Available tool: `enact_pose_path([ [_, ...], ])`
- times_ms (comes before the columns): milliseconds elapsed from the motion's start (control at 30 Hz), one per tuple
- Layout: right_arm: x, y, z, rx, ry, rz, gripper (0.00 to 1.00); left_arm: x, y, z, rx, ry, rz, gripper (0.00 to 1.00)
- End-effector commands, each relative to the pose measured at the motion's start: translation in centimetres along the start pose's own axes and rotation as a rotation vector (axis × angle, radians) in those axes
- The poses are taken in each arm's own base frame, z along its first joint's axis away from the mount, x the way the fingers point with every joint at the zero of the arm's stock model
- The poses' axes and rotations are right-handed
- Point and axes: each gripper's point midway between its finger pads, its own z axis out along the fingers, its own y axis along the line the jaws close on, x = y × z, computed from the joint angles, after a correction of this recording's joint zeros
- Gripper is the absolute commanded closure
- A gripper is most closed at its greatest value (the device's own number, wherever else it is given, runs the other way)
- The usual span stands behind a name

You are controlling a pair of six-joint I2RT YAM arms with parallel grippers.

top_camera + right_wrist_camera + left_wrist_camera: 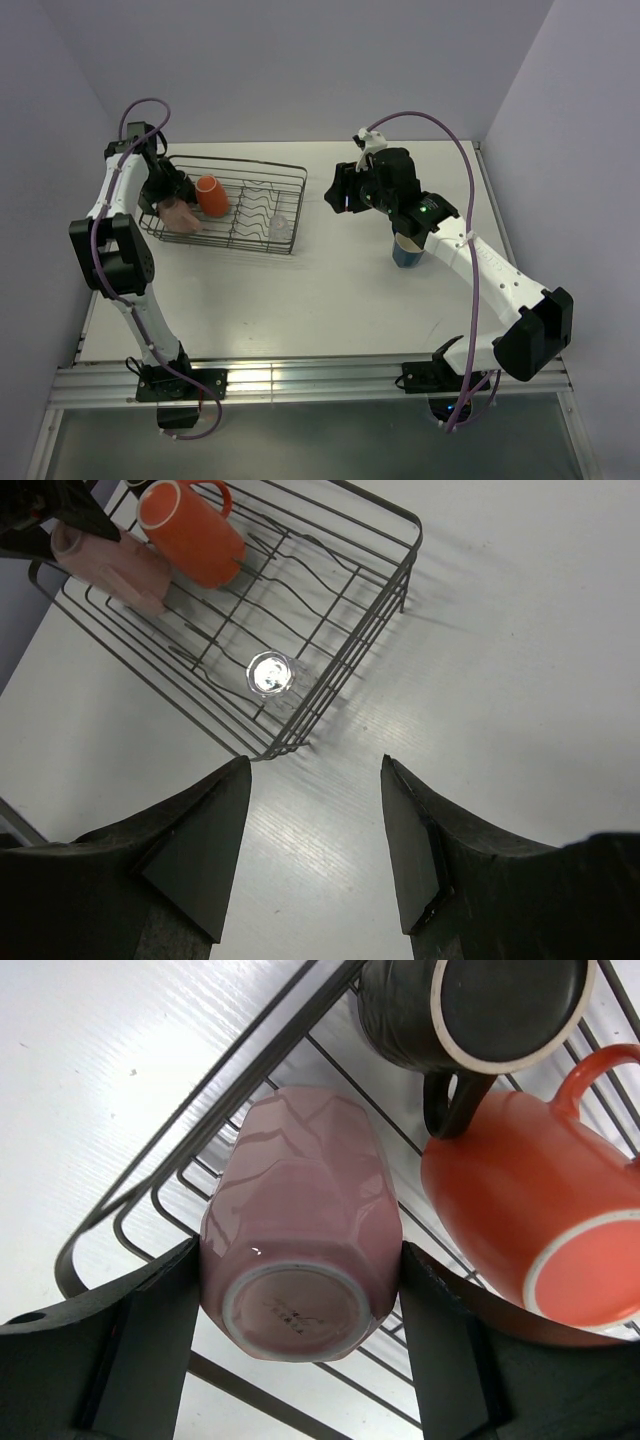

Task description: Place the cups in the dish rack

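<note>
My left gripper (298,1260) is down inside the dish rack (290,172), with one finger on either side of the pink cup (300,1220). The cup lies on its side on the wires at the rack's left end, its base towards the wrist camera. Both fingers sit hard up against its flanks. They are pinching it, not only standing beside it.

I judge this to be the step of settling the pink cup into the rack. The orange cup (520,1200) lies just beside it to the right, and the dark brown cup (470,1010) is just beyond that, so there is little room. If the cup is where I want it, the next move calls for a wide opening and a straight lift out. I must not nudge the orange cup or catch a wire.

My right gripper (310,850) hangs partly open and holds nothing. It is over the bare worktop (330,300), off the rack's near right corner. The glass tumbler (268,673) stands inside that corner of the rack.

The blue cup (408,255) stands on the worktop, well apart from the rack and under the right forearm. By my reckoning it is the last cup to load. The right arm will have to draw back to reach it.
</note>
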Motion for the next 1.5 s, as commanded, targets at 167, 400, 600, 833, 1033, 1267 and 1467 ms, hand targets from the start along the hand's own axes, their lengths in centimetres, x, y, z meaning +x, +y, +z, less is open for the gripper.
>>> enact_pose_path([
  [167,-0.3,-0.2,-0.1,-0.001,-0.008,-0.017,0.38,0.7,-1.2,-1.9,0.081,-0.004,-0.03,0.95],
  [400,-0.2,-0.2,0.0,-0.002,-0.003,-0.018,0.38,0.9,-0.7,-1.6,0.056,-0.004,-0.023,0.61],
  [600,-0.1,-0.2,0.0,-0.001,0.0,-0.018,0.38,0.0,-0.9,-2.2,0.058,-0.027,-0.021,0.33],
  [833,-0.1,-0.3,0.1,0.001,0.001,-0.019,0.38,-1.0,-1.0,-2.7,0.056,-0.052,-0.018,0.18],
  [1033,0.0,-0.4,0.2,0.004,0.005,-0.02,0.38,-1.6,-1.4,-3.0,0.069,-0.073,-0.022,0.16],
  [1267,0.1,-0.3,0.4,0.002,0.009,-0.021,0.38,-2.5,-1.5,-3.8,0.072,-0.102,-0.029,0.14],
  [1467,0.3,-0.4,0.5,0.003,0.017,-0.02,0.38,-2.8,-1.6,-4.4,0.08,-0.115,-0.031,0.14],
])
